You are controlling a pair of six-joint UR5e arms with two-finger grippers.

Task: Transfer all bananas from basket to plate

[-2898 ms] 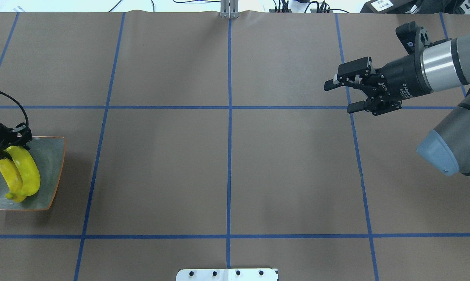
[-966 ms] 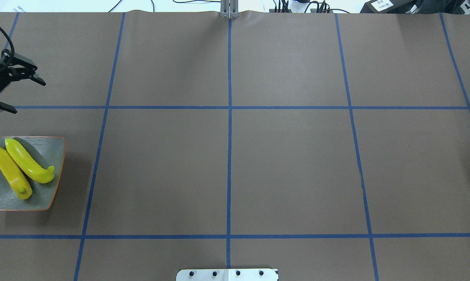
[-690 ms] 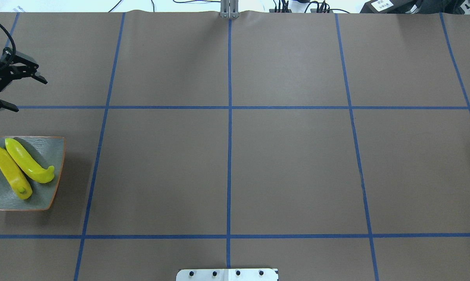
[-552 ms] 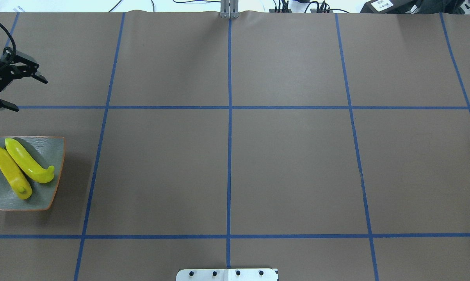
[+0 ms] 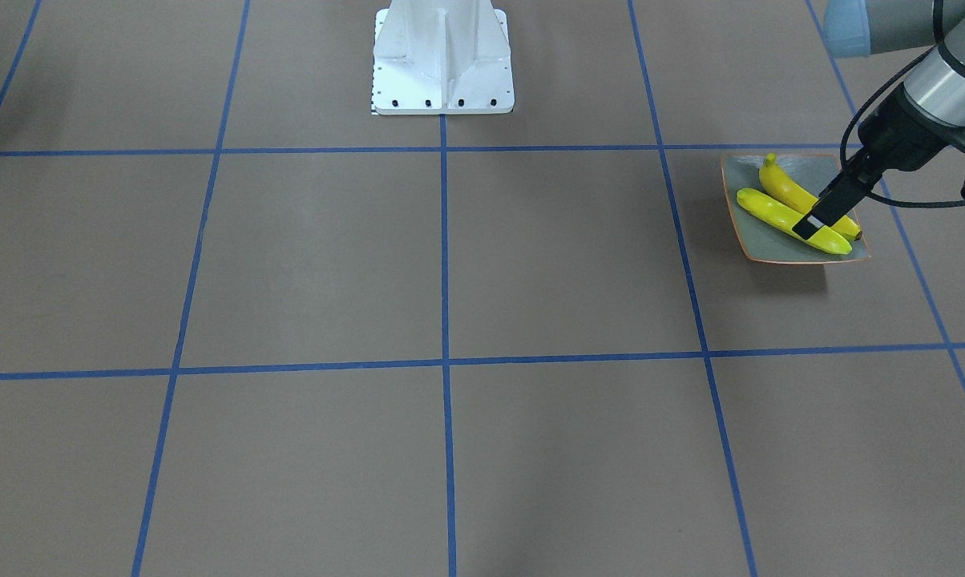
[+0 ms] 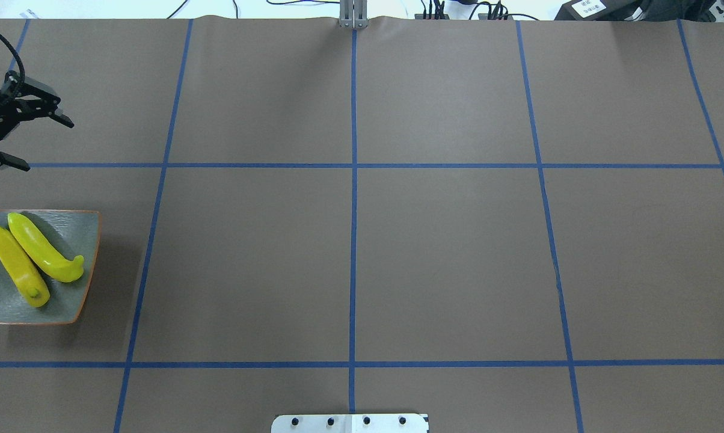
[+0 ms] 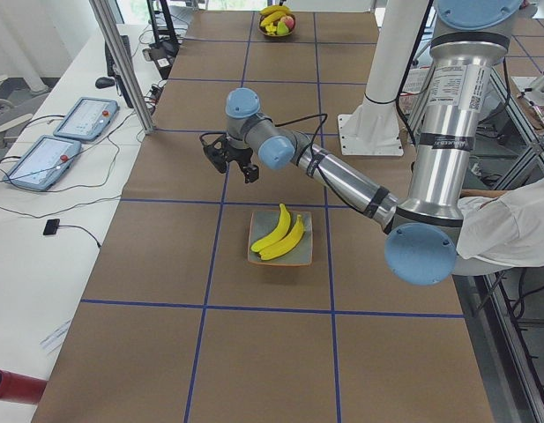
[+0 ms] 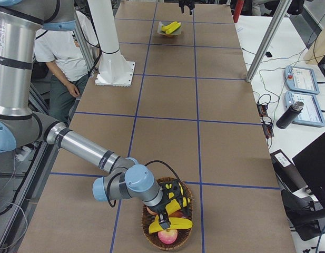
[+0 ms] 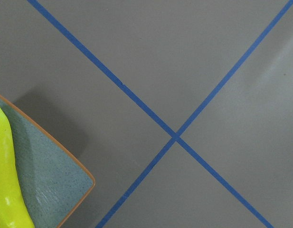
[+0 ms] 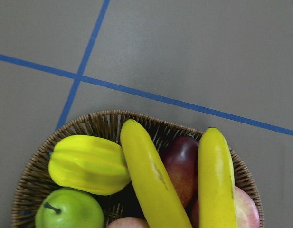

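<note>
Over the basket (image 10: 96, 124), nearest in the right-side view, the right gripper (image 8: 166, 216) hangs above two bananas (image 10: 151, 183) not yet moved, probably lining up a grab; it is open and empty. Far down the table, the left gripper (image 6: 48, 147) hovers spread and empty beside the plate (image 6: 88, 240), where two delivered bananas (image 6: 43, 255) lie together.

Brown table (image 6: 458, 270), blue tape grid (image 6: 354, 165): plate (image 6: 67, 304) at left end, basket (image 10: 99, 122) right end.
</note>
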